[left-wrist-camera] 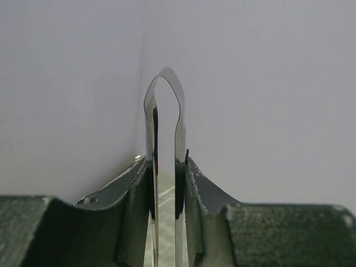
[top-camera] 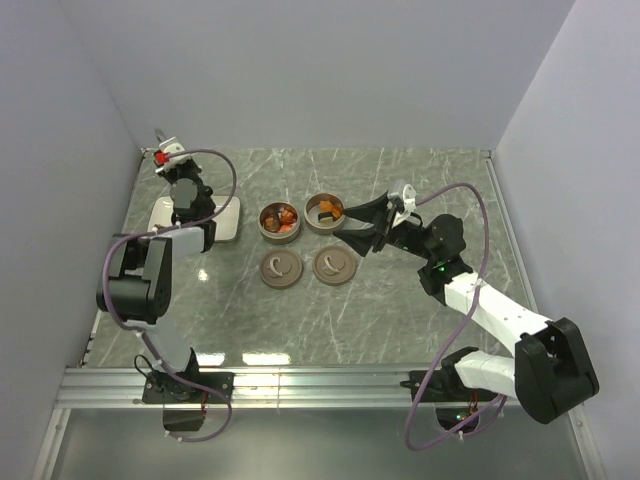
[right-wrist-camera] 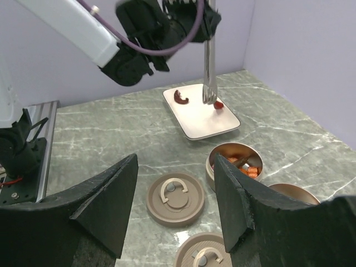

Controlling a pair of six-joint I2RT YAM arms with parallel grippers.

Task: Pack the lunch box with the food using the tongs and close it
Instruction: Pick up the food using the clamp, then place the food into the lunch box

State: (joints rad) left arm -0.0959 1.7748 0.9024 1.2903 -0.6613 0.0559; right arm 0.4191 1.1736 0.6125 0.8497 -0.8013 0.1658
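Near the middle of the marble-patterned table (top-camera: 400, 320), two round brown lids lay flat side by side, the first lid (top-camera: 281, 267) to the left and the second lid (top-camera: 334, 265) to the right, each with a curved handle on top. Just beyond them stood two open tins. The left tin (top-camera: 280, 220) held food (top-camera: 285, 216) in red-brown and orange pieces. The right tin (top-camera: 325, 212) held a few orange pieces.

The right gripper (top-camera: 352, 225) hung just beside the right tin with its jaws spread wide and nothing between them. In its own wrist view, one dark finger hid most of that tin.

Farther left, a white rectangular plate (right-wrist-camera: 200, 119) lay well apart from the lids. The left arm hid much of it from above. On it lay a curved red-brown piece (right-wrist-camera: 181, 98) and a small red piece (right-wrist-camera: 219, 104).

The left gripper (top-camera: 190, 205) was clamped on a pair of metal tongs (right-wrist-camera: 209, 55), pinching the two blades close together. The looped end stood up between its fingers (left-wrist-camera: 197, 211). The tongs hung upright, tips down at the plate, just beside the small red piece. Whether they touched it could not be told.

A purple cable (top-camera: 225, 165) arched over the left arm, with plain grey walls behind.
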